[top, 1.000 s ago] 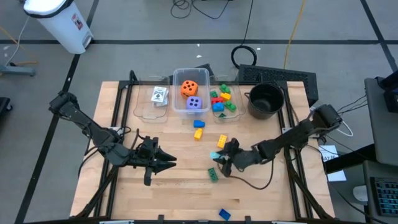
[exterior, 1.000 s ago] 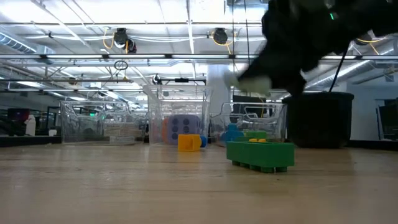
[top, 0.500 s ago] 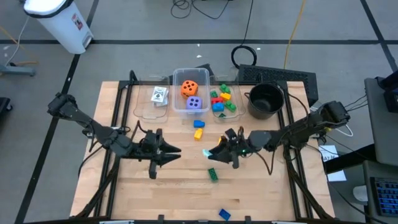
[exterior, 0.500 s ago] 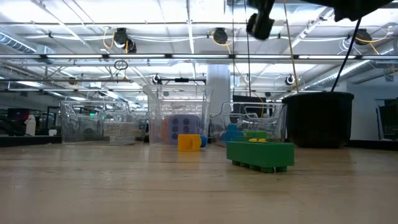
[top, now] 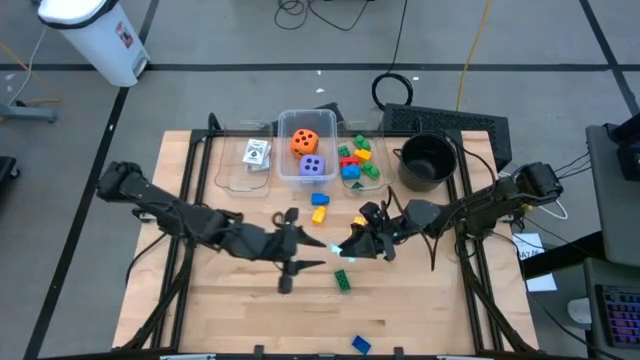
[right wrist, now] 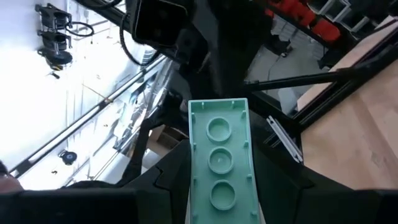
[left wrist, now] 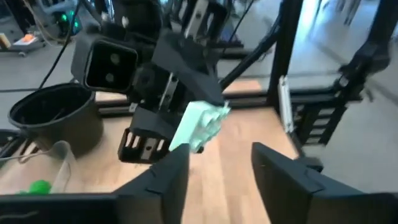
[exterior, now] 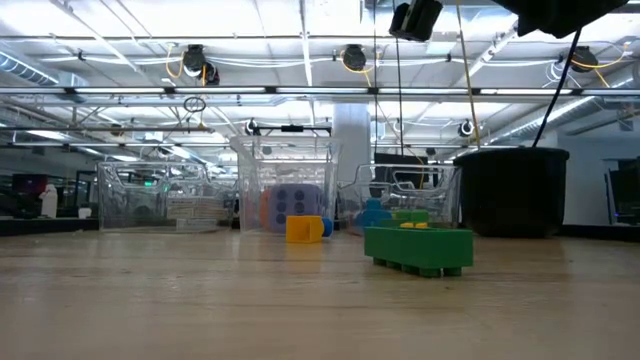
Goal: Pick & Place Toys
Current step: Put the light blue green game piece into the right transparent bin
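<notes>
My right gripper (top: 345,247) is shut on a mint-green brick (top: 334,248), held up above the table's middle; the brick also shows in the left wrist view (left wrist: 202,124) and the right wrist view (right wrist: 221,155). My left gripper (top: 315,256) is open just to the left of this brick, its fingers (left wrist: 165,180) apart and pointing at it without touching. A green brick (top: 342,280) lies flat on the table below them and shows in the low view (exterior: 418,248). A blue brick (top: 360,344) lies near the front edge. My right gripper pinches the mint-green brick by its two long sides (right wrist: 193,180) between the two fingers. The fingers come from the table's right and lie along the brick. Its free end (left wrist: 214,112) sticks out toward my left gripper. The brick is lifted clear of the table.
Three clear bins stand at the back: one with cards (top: 257,153), one with an orange die (top: 306,143) and a purple die (top: 313,167), one with bricks (top: 358,160). A black pot (top: 428,160) stands to their right. A yellow brick (top: 319,214) and a blue brick (top: 319,200) lie before the bins.
My right gripper has risen from the table with the mint-green brick and turned it toward the left arm. My left gripper has moved toward the table's right, up to the held brick, staying open. The green brick on the table has stayed put.
</notes>
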`<state>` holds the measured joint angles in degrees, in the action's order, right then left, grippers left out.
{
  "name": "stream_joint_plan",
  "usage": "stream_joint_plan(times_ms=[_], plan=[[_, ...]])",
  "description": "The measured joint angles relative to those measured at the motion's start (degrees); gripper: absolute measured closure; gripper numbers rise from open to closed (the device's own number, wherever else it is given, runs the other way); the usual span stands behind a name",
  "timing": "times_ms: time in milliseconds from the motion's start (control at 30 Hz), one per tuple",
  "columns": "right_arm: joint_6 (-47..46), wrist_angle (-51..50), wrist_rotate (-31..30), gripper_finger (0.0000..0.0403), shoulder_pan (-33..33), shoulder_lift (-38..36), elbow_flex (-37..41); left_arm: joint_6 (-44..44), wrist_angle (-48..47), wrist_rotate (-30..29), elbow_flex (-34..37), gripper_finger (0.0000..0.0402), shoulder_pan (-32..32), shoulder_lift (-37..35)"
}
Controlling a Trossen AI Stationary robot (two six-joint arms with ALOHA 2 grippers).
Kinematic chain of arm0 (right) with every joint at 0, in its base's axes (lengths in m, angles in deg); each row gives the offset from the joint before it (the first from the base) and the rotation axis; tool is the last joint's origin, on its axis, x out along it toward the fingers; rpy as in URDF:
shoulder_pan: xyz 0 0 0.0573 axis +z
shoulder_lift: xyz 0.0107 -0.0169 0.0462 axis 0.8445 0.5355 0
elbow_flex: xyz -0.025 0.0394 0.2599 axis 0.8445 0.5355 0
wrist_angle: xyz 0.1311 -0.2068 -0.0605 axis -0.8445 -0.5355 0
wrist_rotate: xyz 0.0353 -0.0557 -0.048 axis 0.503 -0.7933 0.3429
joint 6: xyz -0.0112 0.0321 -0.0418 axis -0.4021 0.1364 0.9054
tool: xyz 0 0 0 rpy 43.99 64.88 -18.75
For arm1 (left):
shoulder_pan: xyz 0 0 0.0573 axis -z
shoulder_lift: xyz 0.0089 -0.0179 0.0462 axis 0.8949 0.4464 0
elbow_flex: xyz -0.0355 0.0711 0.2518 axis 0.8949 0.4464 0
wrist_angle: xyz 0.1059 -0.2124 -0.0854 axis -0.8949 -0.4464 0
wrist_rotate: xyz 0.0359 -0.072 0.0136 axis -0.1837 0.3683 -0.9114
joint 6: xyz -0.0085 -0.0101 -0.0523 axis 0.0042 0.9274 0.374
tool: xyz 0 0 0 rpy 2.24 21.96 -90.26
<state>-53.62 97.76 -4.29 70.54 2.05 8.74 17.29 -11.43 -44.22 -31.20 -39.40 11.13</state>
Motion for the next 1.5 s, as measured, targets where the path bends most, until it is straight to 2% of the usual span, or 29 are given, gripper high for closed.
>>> stream_joint_plan(times_ms=[133, 300, 467, 733, 1167, 1300, 1500], plan=[[0.3, -0.7, 1.1, 0.0271, 0.0, 0.0, 0.0, -2.3, -2.4, 0.0, -4.1, 0.0175, -0.8, 2.6], [0.6, -0.4, 1.2, 0.0271, 0.0, 0.0, 0.0, -5.3, -2.3, 0.9, -5.1, 0.0135, -1.6, 2.7], [-0.6, 0.6, 2.7, 0.0271, 0.0, 0.0, 0.0, -0.5, -2.0, 10.1, -5.2, 0.0129, -4.3, 3.4], [-0.9, 2.2, 4.1, 0.0271, 0.1, 0.0, 0.0, 2.2, 0.1, 15.9, -5.1, 0.0185, -7.7, 4.7], [-1.0, 2.5, 4.6, 0.0266, 0.1, 0.0, 0.0, 2.6, 1.9, 24.8, -5.1, 0.0345, -9.6, 4.7], [-0.5, 2.5, 4.4, 0.0236, 0.1, -0.1, -0.1, 4.5, 3.1, 27.2, -5.1, 0.0356, -9.9, 4.7], [-0.4, 3.7, 4.0, 0.0187, -0.1, -0.1, -0.1, 8.5, 3.7, 28.8, -5.1, 0.0352, -10.0, 4.1]])
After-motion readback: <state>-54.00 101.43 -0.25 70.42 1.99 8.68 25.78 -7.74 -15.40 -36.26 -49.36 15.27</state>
